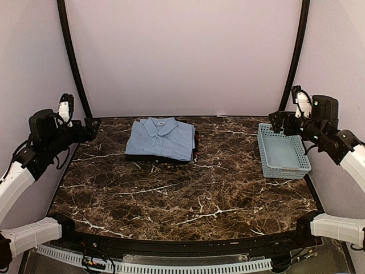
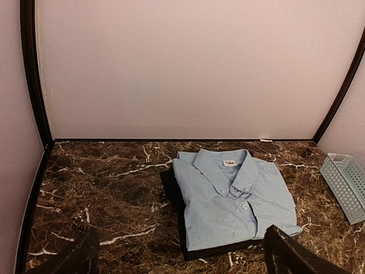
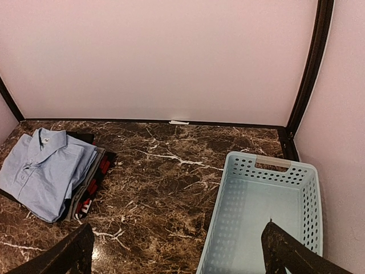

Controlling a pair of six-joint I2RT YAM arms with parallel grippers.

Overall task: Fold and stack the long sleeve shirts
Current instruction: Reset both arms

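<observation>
The long sleeve shirts lie folded in one stack at the back of the marble table. The light blue shirt [image 1: 161, 138] [image 2: 234, 197] [image 3: 45, 171] is on top, collar and white neck label facing up. A black shirt [image 1: 165, 159] [image 2: 174, 197] shows as a dark edge under it. My left gripper [image 1: 94, 124] [image 2: 181, 264] hangs open at the table's left edge, apart from the stack, with nothing between its fingers [image 2: 291, 257]. My right gripper [image 1: 275, 121] [image 3: 177, 260] is open above the back right of the table, one finger [image 3: 291, 257] over the basket.
A pale blue plastic lattice basket [image 1: 263, 149] [image 2: 345, 182] [image 3: 225, 205] stands empty at the right edge. In the right wrist view a grey layer and a red-and-black patterned cloth [image 3: 91, 191] show in the stack's side. Pink walls and black frame posts [image 1: 74, 63] close in the back.
</observation>
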